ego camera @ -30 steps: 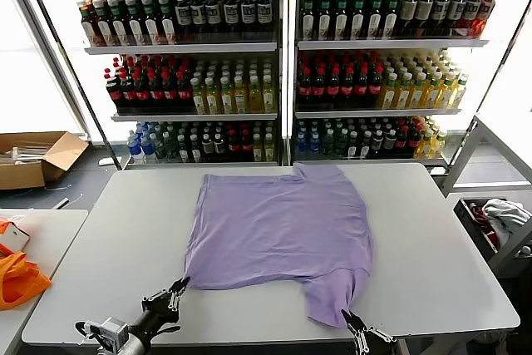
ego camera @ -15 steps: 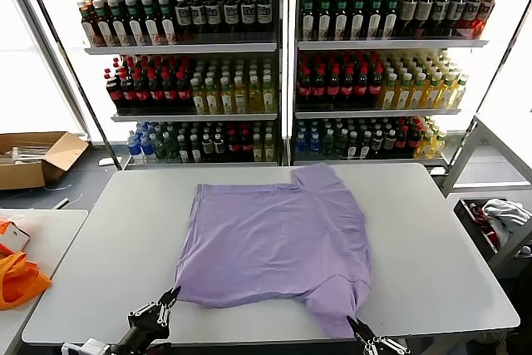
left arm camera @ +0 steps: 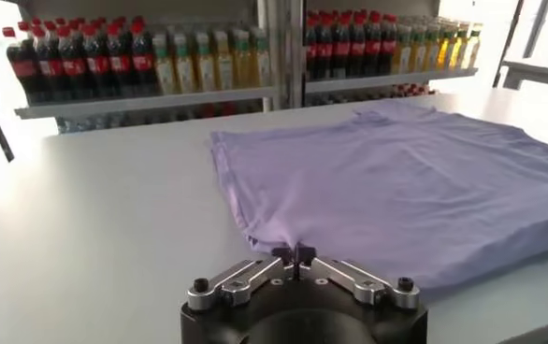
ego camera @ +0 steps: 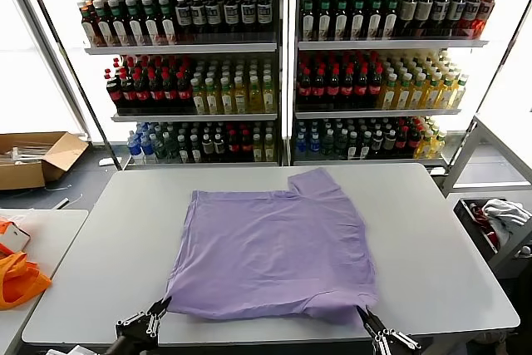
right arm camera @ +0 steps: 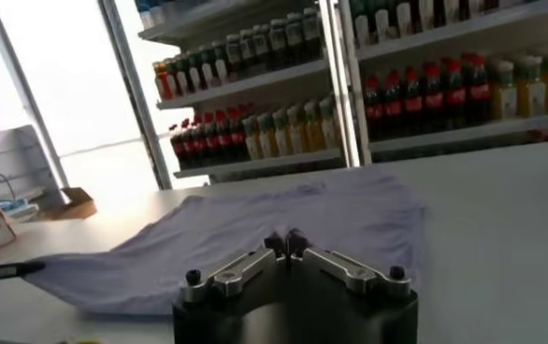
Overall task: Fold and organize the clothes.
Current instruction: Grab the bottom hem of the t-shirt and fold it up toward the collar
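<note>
We see one lavender shirt (ego camera: 274, 255) lying on the white table (ego camera: 449, 263), and two grippers at its near edge. The left gripper (ego camera: 158, 312) pinches the shirt's near left corner with fingers closed; the right gripper (ego camera: 366, 319) pinches the near right corner likewise.

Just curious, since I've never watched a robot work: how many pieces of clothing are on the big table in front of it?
1. A single lavender T-shirt lies flat on the white table, its near edge by the table's front. No other garment shows on that table.
</note>
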Controlling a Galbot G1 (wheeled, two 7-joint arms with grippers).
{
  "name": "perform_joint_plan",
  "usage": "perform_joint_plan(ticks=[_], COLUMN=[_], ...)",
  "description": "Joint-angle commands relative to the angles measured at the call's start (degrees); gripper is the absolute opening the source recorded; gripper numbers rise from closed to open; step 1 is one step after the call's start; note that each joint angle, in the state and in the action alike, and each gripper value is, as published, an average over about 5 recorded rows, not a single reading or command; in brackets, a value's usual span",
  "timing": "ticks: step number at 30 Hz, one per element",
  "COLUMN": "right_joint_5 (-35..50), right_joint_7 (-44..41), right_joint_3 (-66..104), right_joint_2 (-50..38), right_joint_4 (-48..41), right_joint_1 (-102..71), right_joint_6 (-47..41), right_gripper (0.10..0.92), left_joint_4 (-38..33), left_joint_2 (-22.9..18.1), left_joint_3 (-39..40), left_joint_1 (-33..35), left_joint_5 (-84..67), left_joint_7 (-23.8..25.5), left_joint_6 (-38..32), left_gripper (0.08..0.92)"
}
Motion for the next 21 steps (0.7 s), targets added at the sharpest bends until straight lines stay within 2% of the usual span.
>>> perform_joint_plan(ticks=[1,11,21], right_joint_5=[2.3,4.1,5.4], right_joint_7=[3.7,7.5,9.3], right_joint_3=[-1.0,-8.0,-19.5], right_joint_2=[-2.4,-8.8,-12.1], right_joint_4=[-2.1,-11.4,-22.7], right_joint_1=[12.9,27.4,41.7], right_joint_6=[-3.3,-5.4,-7.1], right_gripper=[0.107,0.107,0.107], left_joint_4=[2.5,11.9,20.7], left_joint_2=[8.9,14.1,14.4], left_joint_3=[0.9,6.5,14.2], left_joint_1=[-12.2,-24.1,-34.8], left_joint_5=[-5.9,-9.7,-12.2], left_joint_7=[-0.1,0.0,-0.3], left_joint_6=[4.8,5.2,6.0], left_gripper=[0.094,0.094,0.094])
